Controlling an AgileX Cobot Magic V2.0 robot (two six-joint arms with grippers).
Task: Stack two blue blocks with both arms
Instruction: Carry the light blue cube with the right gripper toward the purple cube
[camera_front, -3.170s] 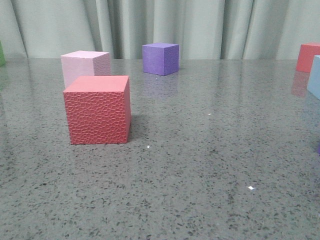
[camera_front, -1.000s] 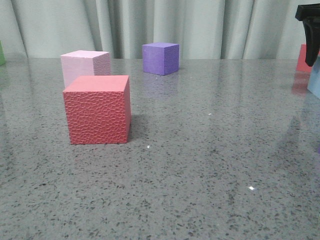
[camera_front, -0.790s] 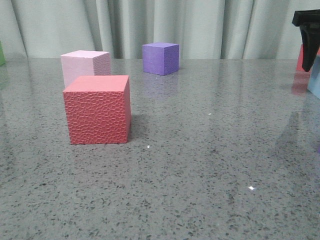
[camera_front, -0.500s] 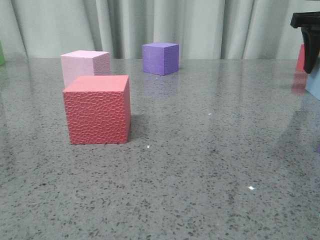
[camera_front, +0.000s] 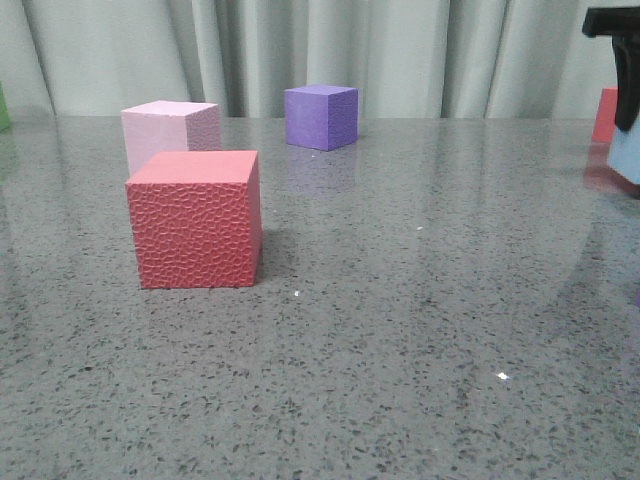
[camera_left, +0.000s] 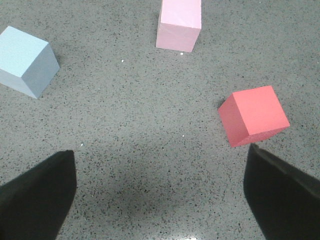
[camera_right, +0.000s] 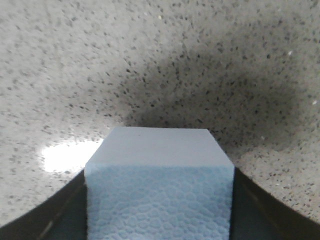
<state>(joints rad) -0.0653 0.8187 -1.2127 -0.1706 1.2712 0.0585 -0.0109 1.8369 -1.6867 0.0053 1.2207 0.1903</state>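
Observation:
One blue block (camera_right: 159, 185) sits between my right gripper's (camera_right: 159, 175) dark fingers, which press on both its sides. In the front view only its edge (camera_front: 628, 155) shows at the far right, under the black right gripper (camera_front: 625, 70). It seems held just above the table, with a shadow beyond it. The second blue block (camera_left: 27, 60) stands on the table in the left wrist view, ahead of my left gripper (camera_left: 160, 195) and off to one side. The left gripper is open and empty over bare table. It is out of the front view.
A large red cube (camera_front: 196, 220) stands front left, with a pale pink cube (camera_front: 172, 132) behind it; both show in the left wrist view, red (camera_left: 254, 115) and pink (camera_left: 180, 22). A purple cube (camera_front: 321, 117) stands at the back. Another red cube (camera_front: 605, 115) is far right.
My right gripper came into view at the far right, came down at the blue block and closed on it. The block now sits a little higher. The other cubes have not moved.

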